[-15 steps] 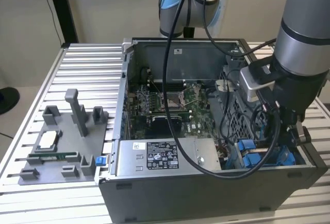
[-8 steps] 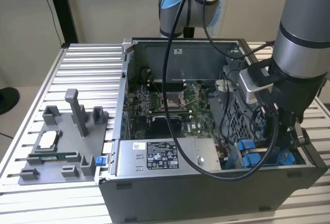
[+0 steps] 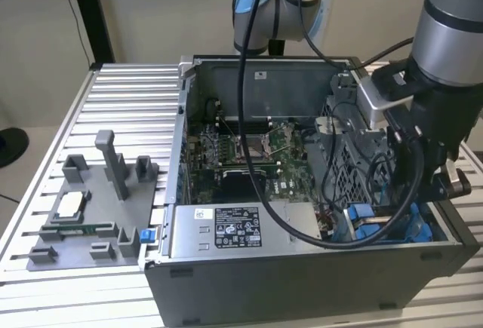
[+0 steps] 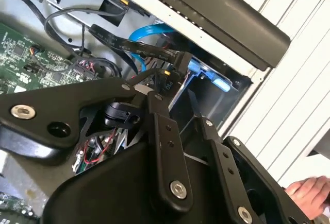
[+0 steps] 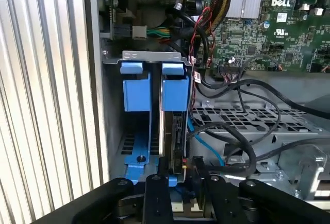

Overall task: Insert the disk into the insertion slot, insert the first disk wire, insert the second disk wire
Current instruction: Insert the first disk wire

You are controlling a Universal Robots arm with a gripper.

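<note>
Edgewise, the blue-framed disk (image 5: 175, 112) fills the insertion slot (image 5: 152, 56).

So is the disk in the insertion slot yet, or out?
In, it seems. In the first wrist view the disk stands edge-on inside the insertion slot, its blue tab level with the neighbouring tab.

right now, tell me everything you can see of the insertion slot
The insertion slot is a dark grey metal cage in a corner of the open computer case, with two bright blue plastic tabs side by side. One bay holds the disk standing on edge; the other looks empty, showing a blue floor rail. Black and blue cables run beside it.
</note>
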